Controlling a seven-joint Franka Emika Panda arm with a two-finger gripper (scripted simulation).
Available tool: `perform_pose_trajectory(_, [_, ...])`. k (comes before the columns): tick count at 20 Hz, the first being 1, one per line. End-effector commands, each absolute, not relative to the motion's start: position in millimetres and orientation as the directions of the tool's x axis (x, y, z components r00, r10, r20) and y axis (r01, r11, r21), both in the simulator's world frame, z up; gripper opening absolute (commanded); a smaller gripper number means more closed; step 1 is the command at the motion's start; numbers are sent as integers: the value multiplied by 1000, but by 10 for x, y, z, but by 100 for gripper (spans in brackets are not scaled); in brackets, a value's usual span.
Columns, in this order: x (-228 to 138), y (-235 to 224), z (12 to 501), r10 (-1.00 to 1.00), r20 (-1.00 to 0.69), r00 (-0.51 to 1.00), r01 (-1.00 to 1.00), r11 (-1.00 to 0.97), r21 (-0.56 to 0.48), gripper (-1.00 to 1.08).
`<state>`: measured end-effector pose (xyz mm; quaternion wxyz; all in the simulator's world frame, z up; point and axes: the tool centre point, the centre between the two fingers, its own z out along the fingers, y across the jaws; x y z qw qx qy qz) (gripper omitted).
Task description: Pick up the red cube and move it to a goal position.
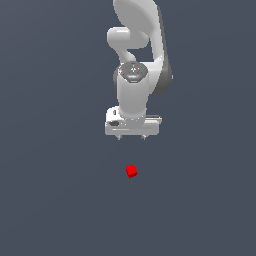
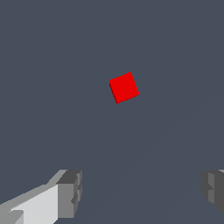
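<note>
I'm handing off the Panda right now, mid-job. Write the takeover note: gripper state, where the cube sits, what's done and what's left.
Gripper: open, empty, fingers spread wide apart, hovering above the floor.
Red cube: lying on the grey floor, clear of the gripper and untouched. In the wrist view it shows ahead of the fingers, not between them, turned at an angle to the finger line.
Done: nothing visible beyond the approach; no grasp yet.
Left: centre over the cube, probably rotate the wrist to match its faces, descend, close, lift, carry to the goal. No goal marker shows in either view.
</note>
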<state>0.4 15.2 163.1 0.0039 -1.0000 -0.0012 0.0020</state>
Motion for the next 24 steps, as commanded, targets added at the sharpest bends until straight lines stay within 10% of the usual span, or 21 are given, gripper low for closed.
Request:
perform_pose_trajectory(1, [4, 152, 1631, 2, -4, 1000, 2, -1000, -8, 100])
perform_pose_trajectory(24, [590, 112, 638, 249, -1, 968, 249, -968, -4, 100])
